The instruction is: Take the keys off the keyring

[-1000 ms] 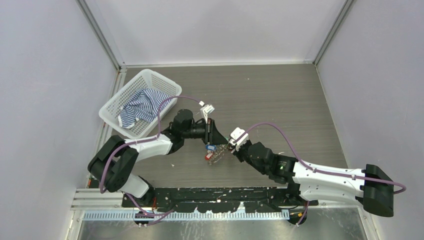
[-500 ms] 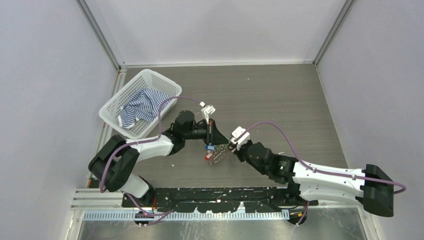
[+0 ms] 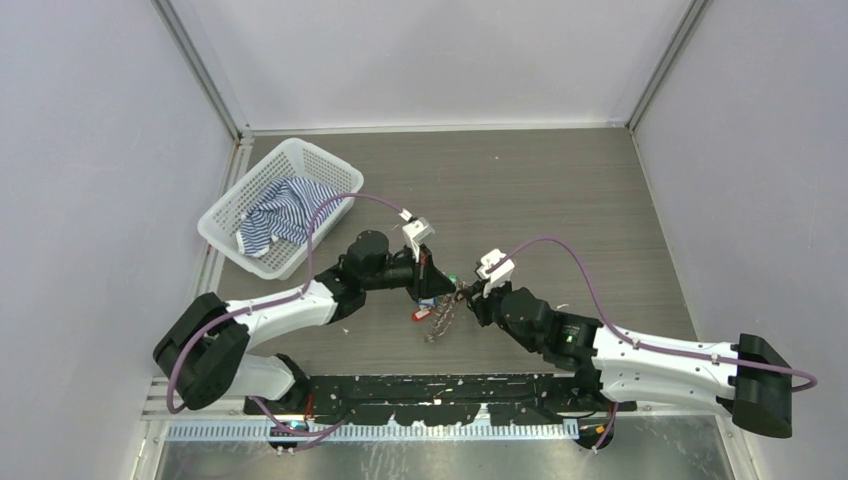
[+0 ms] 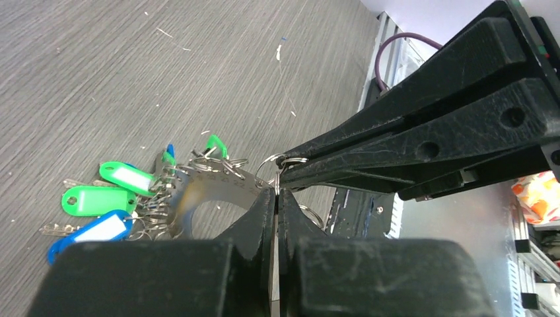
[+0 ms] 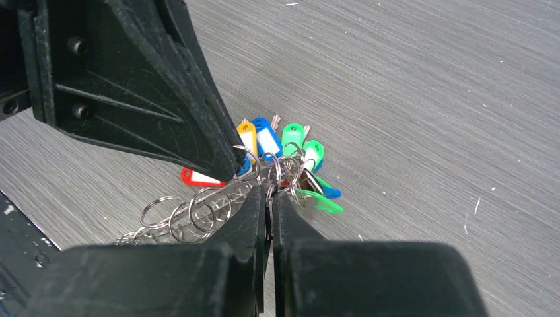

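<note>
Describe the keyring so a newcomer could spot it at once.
Well above the table, the left gripper and right gripper meet tip to tip. The keyring sits at their tips: a broad flat silvery band with an open centre, unlike the thin wire rings and coloured tags on it.

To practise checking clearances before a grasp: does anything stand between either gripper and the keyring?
Nothing visible does. The right gripper is shut on the keyring at its rim, and the left gripper pinches a small split ring beside it. The keys bunch on the ring's other side.
</note>
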